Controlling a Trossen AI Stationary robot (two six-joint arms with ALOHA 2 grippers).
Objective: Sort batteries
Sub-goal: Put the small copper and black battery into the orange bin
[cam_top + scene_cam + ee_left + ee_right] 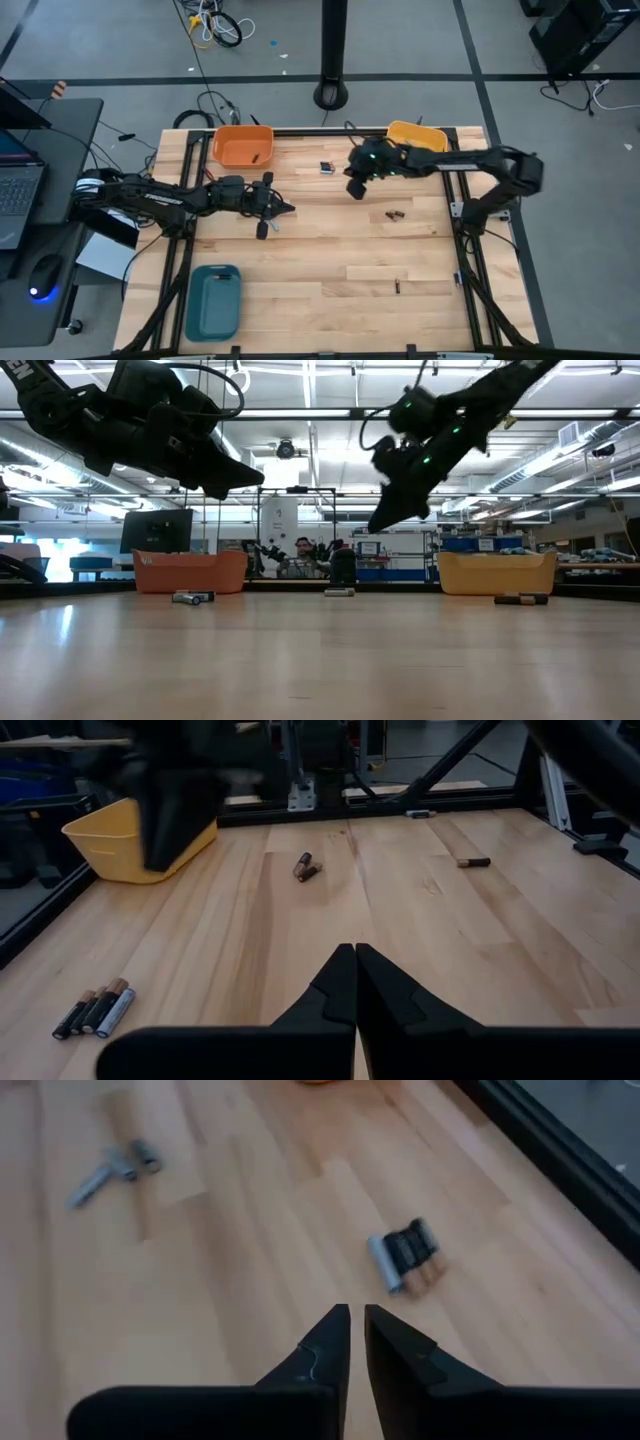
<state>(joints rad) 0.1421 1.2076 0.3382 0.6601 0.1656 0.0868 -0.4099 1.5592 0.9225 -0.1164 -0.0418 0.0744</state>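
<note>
The left gripper (288, 209) is held above the table (330, 260), its fingers (340, 982) pressed together on nothing. A row of batteries (95, 1008) lies close beside it, a pair (306, 868) farther ahead, and a single one (474, 862) beyond.

The right gripper (354, 188) is raised near the yellow bin (417, 135), its fingers (325, 1345) nearly closed and empty. A small battery cluster (405, 1254) is seen just ahead of its tips, with the orange bin (242, 145) farther off.
</note>
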